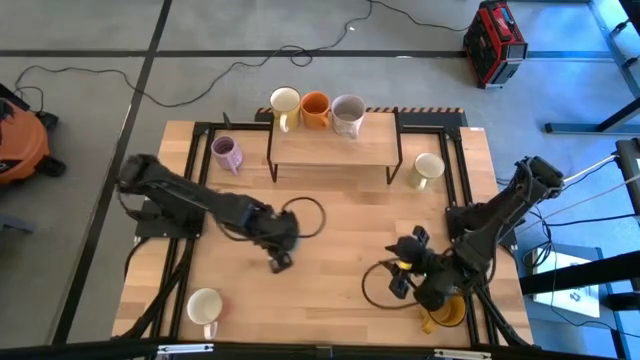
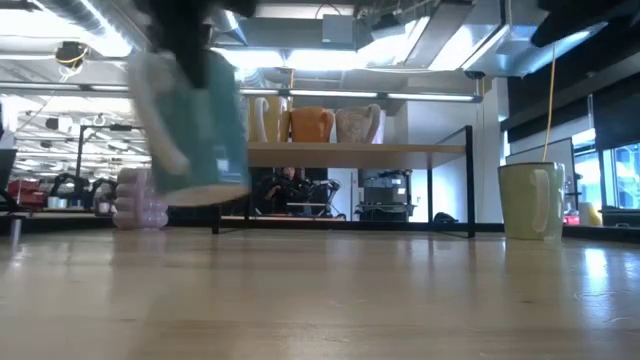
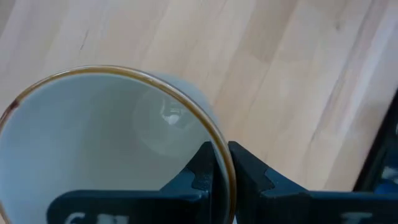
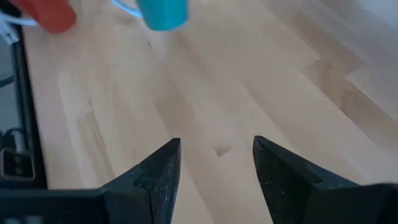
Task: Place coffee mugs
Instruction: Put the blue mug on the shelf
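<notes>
One thin rim pinch is all my left end effector (image 3: 221,180) has on the mint-blue mug (image 3: 112,143), lifted off the tabletop (image 1: 340,230); I judge any swing could twist it loose. My right end effector (image 4: 216,171) waits, fingers apart.

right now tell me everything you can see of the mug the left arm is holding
The pale mint-blue mug looks like glazed ceramic, with a pale inside, a thin brown rim and a light handle on its side. It hangs tilted above the bare wood of the table, left of centre, touching nothing below. The left tool is shut on its wall, one finger inside the rim and one outside.
</notes>
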Robot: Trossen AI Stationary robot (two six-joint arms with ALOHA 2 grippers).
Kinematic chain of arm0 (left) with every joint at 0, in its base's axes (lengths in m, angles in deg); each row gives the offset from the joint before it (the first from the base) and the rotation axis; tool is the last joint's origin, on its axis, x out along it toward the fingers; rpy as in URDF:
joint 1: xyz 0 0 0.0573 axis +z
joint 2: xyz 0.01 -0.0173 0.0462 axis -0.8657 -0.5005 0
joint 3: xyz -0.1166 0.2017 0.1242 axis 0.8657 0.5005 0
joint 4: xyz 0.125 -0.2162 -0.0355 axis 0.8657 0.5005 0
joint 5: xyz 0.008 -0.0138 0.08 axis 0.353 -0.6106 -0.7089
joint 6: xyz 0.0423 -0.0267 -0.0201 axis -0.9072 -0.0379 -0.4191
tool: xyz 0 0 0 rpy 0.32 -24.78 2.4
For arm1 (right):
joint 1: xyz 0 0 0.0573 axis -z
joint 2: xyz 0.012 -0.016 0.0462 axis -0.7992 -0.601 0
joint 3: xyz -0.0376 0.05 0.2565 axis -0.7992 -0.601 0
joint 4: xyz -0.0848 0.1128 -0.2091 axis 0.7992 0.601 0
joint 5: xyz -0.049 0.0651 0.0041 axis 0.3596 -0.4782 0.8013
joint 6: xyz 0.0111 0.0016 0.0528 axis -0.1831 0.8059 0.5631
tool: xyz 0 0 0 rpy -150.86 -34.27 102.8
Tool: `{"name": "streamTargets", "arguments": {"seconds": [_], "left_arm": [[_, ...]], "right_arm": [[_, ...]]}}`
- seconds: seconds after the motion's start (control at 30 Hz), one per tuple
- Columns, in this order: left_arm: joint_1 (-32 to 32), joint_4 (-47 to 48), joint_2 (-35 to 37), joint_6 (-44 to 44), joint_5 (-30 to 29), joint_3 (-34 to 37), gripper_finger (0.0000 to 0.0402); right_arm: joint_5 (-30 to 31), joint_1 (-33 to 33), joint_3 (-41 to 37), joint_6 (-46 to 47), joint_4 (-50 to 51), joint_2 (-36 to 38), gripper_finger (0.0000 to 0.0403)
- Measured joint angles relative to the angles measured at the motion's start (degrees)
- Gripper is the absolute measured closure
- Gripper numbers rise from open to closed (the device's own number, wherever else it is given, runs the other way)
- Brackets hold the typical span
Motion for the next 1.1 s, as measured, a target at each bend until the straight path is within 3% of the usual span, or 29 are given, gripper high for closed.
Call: {"name": "streamTargets", "arguments": {"seconds": [0.27,0.53,0.87,1.1], "left_arm": [[1.2,0.3,-17.1,0.5,0.8,-16.3,0.0379],[3.0,1.9,-28.1,3.1,0.2,-29.3,0.0379],[3.2,2.0,-30.5,4.7,-1.0,-32.1,0.0376],[3.2,1.2,-30.5,4.8,-0.9,-32.1,0.0311]], "right_arm": [[0.6,-5.3,0.0,3.7,2.5,-2.9,0.0214],[0.1,-8.0,0.0,6.6,5.5,-4.4,0.0214],[-1.8,-7.8,-0.9,6.2,5.7,-4.4,0.0214],[-5.4,-7.8,-3.3,6.2,3.9,-4.3,0.0214]]}}
